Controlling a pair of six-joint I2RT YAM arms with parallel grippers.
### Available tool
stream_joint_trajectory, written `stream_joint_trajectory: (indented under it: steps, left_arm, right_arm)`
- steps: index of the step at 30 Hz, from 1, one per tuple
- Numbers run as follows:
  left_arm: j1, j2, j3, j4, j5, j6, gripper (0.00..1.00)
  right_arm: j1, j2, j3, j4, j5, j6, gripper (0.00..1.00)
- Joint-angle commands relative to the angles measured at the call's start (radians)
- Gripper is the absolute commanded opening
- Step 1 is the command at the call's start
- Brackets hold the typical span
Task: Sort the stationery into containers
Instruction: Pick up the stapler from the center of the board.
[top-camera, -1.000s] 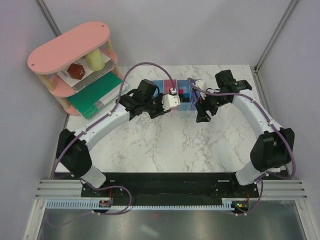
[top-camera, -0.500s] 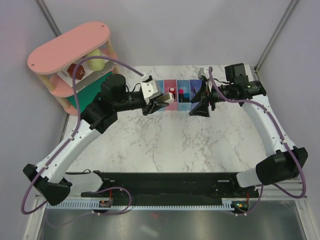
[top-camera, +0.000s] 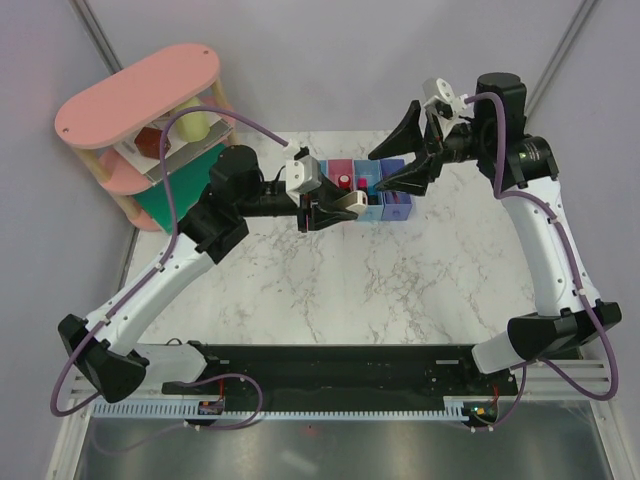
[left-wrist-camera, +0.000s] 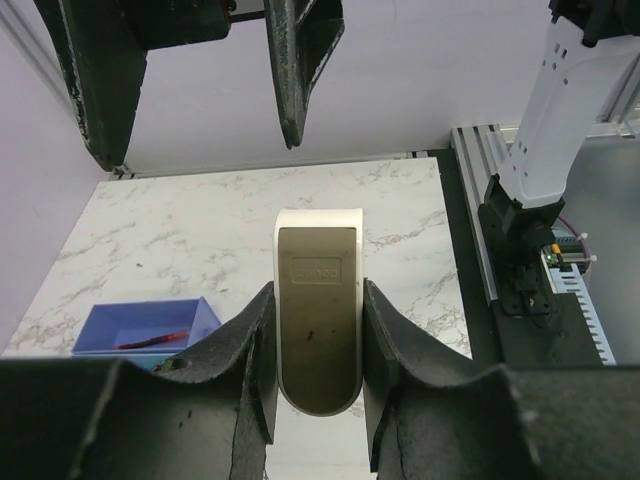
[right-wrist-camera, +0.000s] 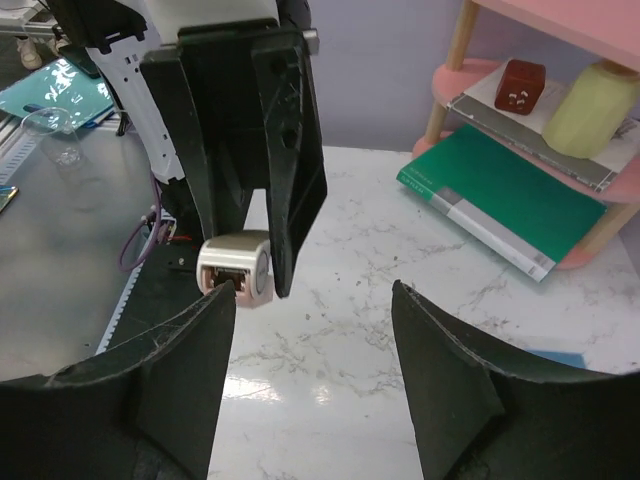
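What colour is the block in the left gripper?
Beige-grey block, white edge; clearest in the left wrist view.

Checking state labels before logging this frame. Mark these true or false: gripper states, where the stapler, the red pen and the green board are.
1. The left gripper is shut on the stapler block. True.
2. The right gripper holds a marker. False: its jaws are partly open with nothing between them.
3. A red pen lies inside a blue bin. True.
4. The green board lies on the top tier of the pink shelf. False: it lies at the shelf's lowest level and sticks out from it.
5. The stapler block already sits in a bin. False: it is between the left gripper's fingers, not in any bin.
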Motion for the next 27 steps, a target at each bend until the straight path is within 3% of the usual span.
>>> stream_joint_trajectory:
  steps: [1, 10, 27]
  left_arm:
    - [-0.003, 0.036, 0.006, 0.193, 0.056, -0.076, 0.02]
    - [-0.003, 0.065, 0.066, 0.249, 0.047, -0.095, 0.02]
    - [0.021, 0.057, 0.116, 0.230, -0.068, -0.021, 0.02]
  right_arm:
    - [0.038, 0.024, 0.034, 0.030, 0.050, -0.003, 0.70]
    - [0.064, -0.005, -0.009, 0.040, 0.153, -0.006, 0.69]
    - [0.028, -0.048, 0.034, -0.027, 0.132, 0.012, 0.72]
